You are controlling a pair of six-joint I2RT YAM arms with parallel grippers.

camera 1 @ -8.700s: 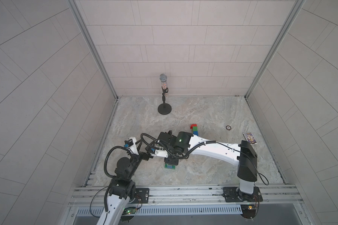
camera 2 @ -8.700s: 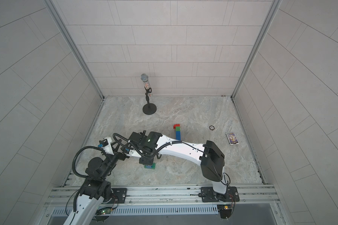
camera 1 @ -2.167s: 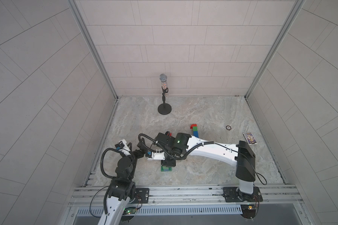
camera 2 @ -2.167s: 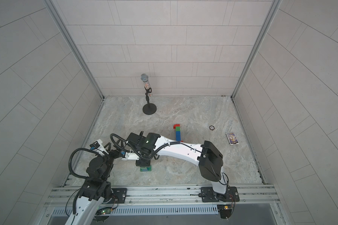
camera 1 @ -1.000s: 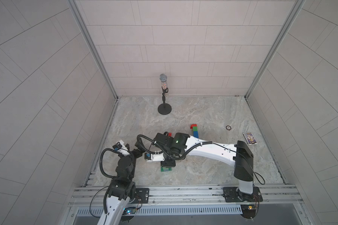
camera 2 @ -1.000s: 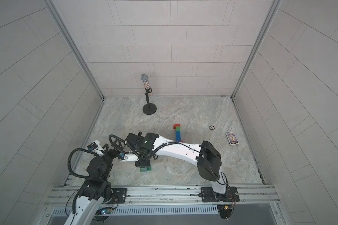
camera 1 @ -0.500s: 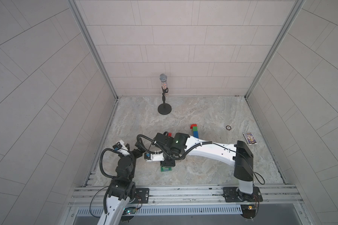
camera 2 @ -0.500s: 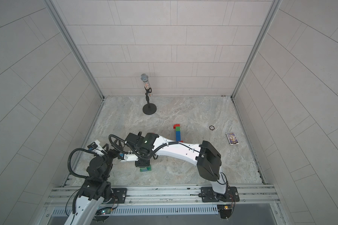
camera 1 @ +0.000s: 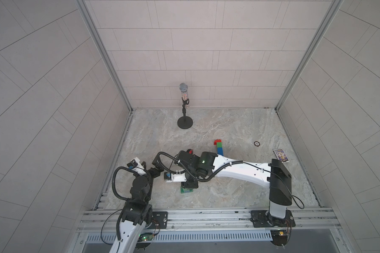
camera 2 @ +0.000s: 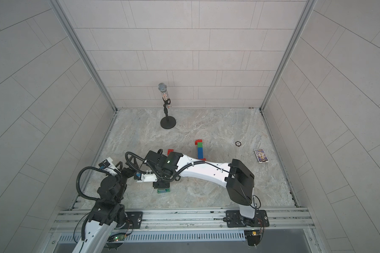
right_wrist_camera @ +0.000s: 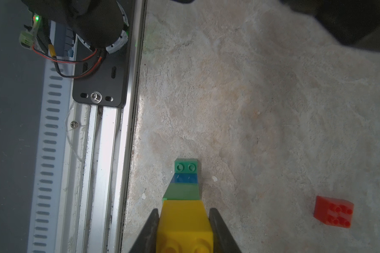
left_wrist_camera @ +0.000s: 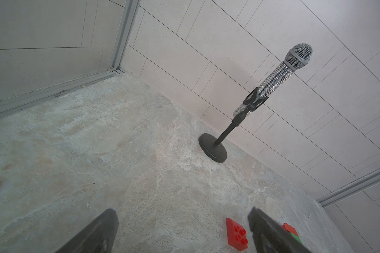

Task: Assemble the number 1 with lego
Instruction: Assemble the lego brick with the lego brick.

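My right gripper (right_wrist_camera: 184,210) is shut on a yellow brick (right_wrist_camera: 183,221). That brick tops a lego stack with green, blue and green (right_wrist_camera: 186,167) bricks below it. The stack stands near the front rail; in both top views only its green foot (camera 1: 185,190) (camera 2: 164,191) shows under the right wrist. A loose red brick (right_wrist_camera: 333,212) (left_wrist_camera: 237,236) (camera 2: 170,151) lies flat on the floor. Farther back stands a red, green and blue lego column (camera 1: 218,147) (camera 2: 199,149). My left gripper (left_wrist_camera: 182,218) (camera 1: 156,167) is open and empty, left of the stack.
A glittery microphone on a black round stand (camera 1: 184,105) (left_wrist_camera: 213,150) stands at the back. A small dark ring (camera 1: 256,143) and a small printed box (camera 1: 281,155) lie at the right. The aluminium front rail (right_wrist_camera: 110,153) runs close to the stack.
Over the last second my right arm has shifted slightly to the right. Since several seconds ago the left arm has drawn back to the left, and the right gripper with its stack has shifted slightly left and forward.
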